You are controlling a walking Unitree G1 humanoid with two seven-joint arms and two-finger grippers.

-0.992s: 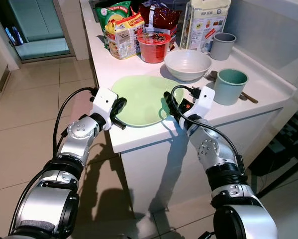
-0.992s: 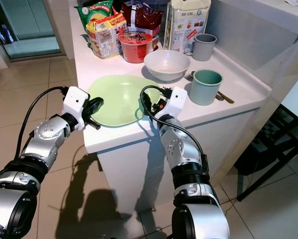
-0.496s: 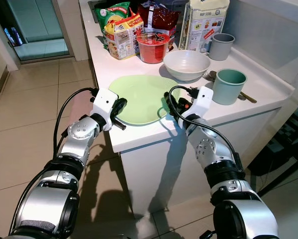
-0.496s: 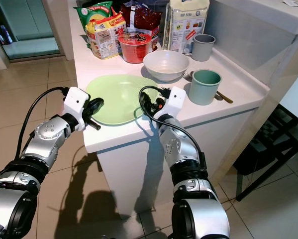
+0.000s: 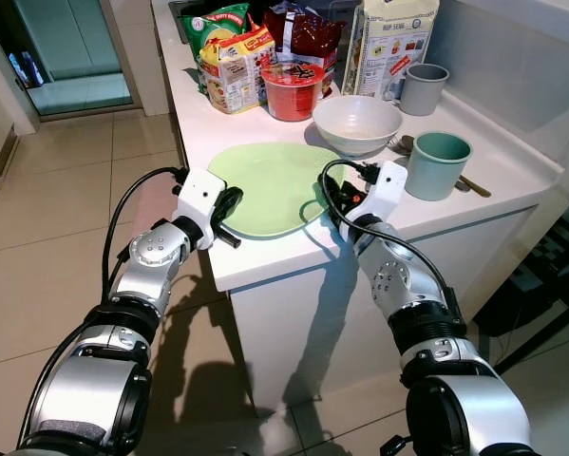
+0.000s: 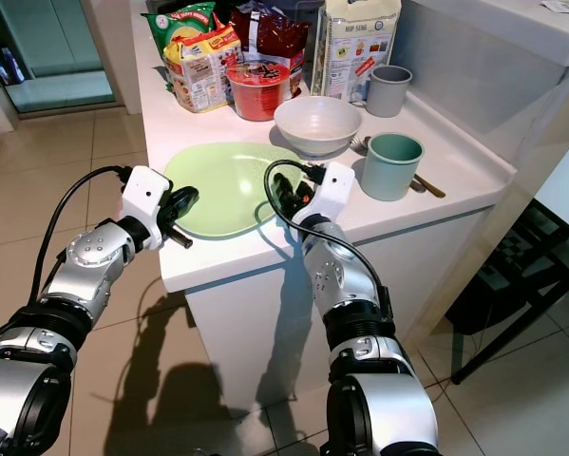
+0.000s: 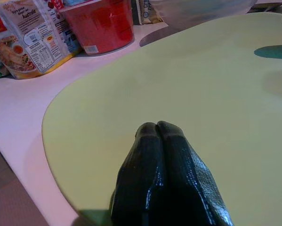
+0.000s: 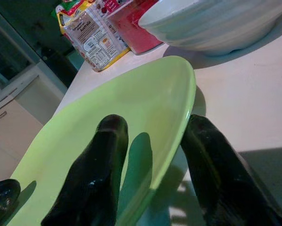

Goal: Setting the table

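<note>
Not much has changed: right gripper (image 8: 150,174) still straddles the green plate's (image 5: 270,176) rim, fingers spread; left gripper (image 7: 158,129), fingers pressed together, stays over it.

Plate (image 5: 270,180) on the desk (image 5: 512,176) near its front edge. Behind it, bowl (image 5: 357,123). Right of the plate, cup (image 5: 438,163). Food packets (image 5: 237,66) at the back, second cup (image 5: 424,87) beside them.

Head stereo pair looks down over both arms at the white counter (image 5: 265,261). Both wrist cams sit super close, skimming the same green plate (image 7: 188,94) from opposite sides.
</note>
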